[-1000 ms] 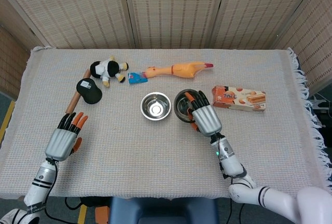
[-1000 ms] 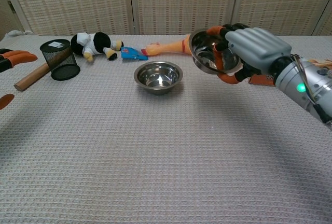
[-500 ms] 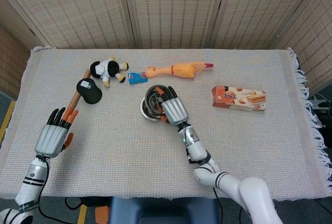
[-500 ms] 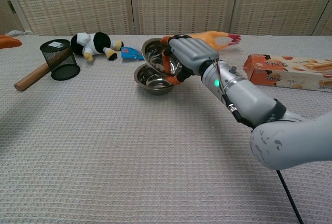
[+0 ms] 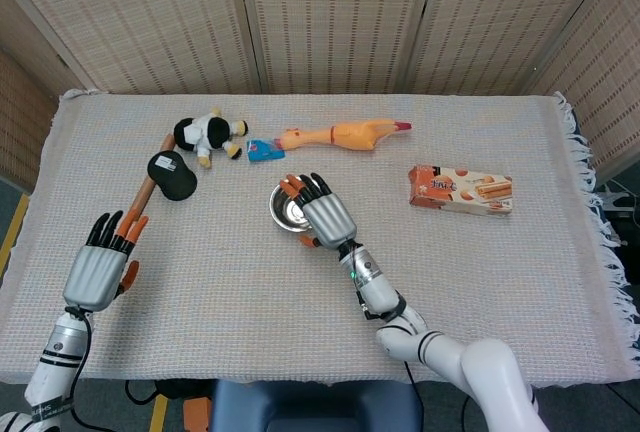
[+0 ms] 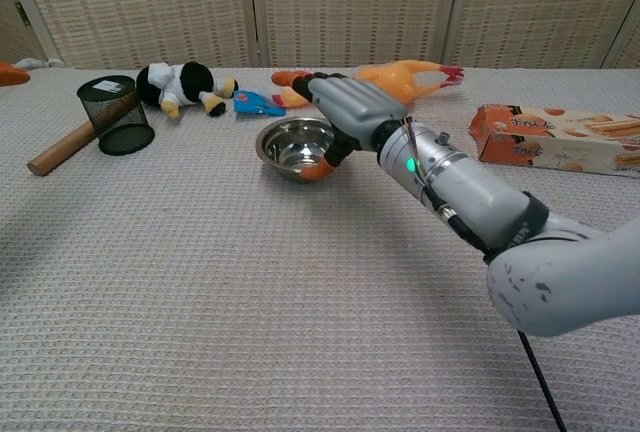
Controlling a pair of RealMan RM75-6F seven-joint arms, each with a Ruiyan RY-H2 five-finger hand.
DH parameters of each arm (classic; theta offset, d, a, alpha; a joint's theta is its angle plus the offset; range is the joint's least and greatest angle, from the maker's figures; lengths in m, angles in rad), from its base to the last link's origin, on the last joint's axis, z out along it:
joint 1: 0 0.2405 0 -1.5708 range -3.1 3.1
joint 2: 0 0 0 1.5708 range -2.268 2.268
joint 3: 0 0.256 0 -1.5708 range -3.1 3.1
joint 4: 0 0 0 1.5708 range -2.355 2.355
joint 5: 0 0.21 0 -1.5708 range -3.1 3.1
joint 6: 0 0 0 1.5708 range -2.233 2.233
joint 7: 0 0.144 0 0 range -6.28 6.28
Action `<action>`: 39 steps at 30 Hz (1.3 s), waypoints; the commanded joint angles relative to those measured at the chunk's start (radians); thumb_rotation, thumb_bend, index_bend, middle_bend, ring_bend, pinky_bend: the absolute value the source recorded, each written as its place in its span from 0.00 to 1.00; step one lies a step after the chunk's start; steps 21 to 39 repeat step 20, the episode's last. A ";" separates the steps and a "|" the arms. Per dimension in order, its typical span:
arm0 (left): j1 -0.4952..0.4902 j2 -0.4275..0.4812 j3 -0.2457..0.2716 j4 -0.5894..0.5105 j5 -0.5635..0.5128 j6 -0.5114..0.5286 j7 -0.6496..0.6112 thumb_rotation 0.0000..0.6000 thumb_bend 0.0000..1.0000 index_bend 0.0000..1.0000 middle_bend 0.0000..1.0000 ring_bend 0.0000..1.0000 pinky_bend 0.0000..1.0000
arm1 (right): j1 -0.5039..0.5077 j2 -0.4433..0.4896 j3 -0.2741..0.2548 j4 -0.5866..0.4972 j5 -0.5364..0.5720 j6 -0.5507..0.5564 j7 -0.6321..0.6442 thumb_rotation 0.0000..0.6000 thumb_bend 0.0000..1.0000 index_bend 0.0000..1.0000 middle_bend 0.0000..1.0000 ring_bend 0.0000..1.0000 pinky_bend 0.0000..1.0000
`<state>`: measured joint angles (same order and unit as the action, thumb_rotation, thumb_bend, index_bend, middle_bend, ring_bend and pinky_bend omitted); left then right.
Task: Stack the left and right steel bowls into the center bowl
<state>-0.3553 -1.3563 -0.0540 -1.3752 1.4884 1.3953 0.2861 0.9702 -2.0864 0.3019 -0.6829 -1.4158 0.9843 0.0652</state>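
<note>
Bowl look: the steel bowl stack point(image 6: 292, 145) is shiny and round, its rim catching light; how many bowls are nested cannot be told.
Bowl facing: mouth up, sitting level; being round, it has no long axis.
Bowl place: mid-table on the woven cloth point(image 5: 320, 282), near the rubber chicken point(image 5: 343, 135).
Right hand point(image 5: 322, 214): over the bowl's right rim, fingers spread, thumb tip at the rim; gripping nothing.
Left hand point(image 5: 97, 267): at the table's left edge, fingers extended and apart, empty.
</note>
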 commanded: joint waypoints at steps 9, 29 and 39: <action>0.192 0.130 0.073 -0.097 -0.016 0.154 -0.129 1.00 0.48 0.00 0.00 0.00 0.07 | -0.605 0.768 -0.270 -0.992 0.178 0.425 -0.622 1.00 0.06 0.00 0.00 0.00 0.00; 0.227 0.191 0.071 -0.168 0.007 0.168 -0.169 1.00 0.48 0.00 0.00 0.00 0.08 | -0.814 0.870 -0.335 -1.000 0.092 0.630 -0.462 1.00 0.06 0.00 0.00 0.00 0.00; 0.227 0.191 0.071 -0.168 0.007 0.168 -0.169 1.00 0.48 0.00 0.00 0.00 0.08 | -0.814 0.870 -0.335 -1.000 0.092 0.630 -0.462 1.00 0.06 0.00 0.00 0.00 0.00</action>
